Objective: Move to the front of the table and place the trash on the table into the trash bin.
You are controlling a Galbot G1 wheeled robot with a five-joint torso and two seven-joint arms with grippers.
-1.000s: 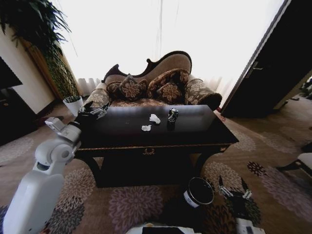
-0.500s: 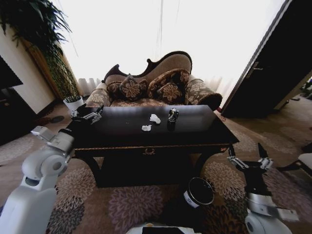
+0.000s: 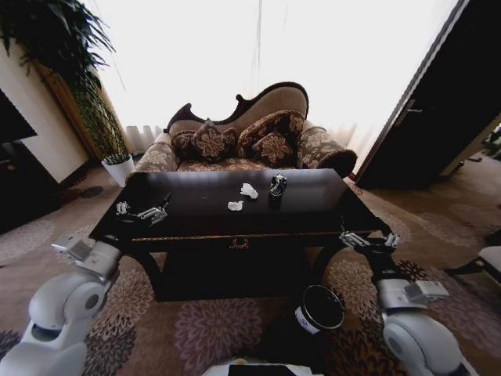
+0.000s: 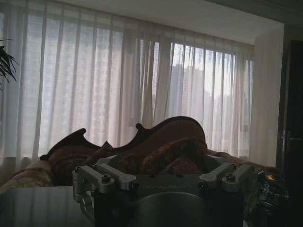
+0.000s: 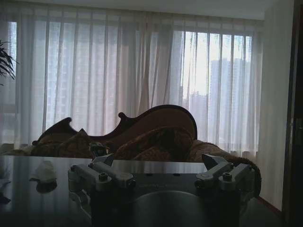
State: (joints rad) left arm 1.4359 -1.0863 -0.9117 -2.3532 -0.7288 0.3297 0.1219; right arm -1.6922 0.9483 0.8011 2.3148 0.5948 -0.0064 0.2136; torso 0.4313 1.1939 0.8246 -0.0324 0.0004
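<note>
both pincers, left (image 3: 141, 211) and right (image 3: 366, 240), fingers apart, empty, at the table's (image 3: 313, 205) front corners

The tabletop (image 3: 203, 205) is dark wood, polished so glossy that it mirrors the window light, with gold trim along its front edge. On it lie matt, crumpled white paper wads (image 3: 248, 190) and a shiny crushed metal can (image 3: 277, 185). The sofa (image 3: 243, 141) behind is patterned woven cloth in a dark carved-wood frame, and the trash bin (image 3: 319, 309) looks like smooth black plastic.
</note>
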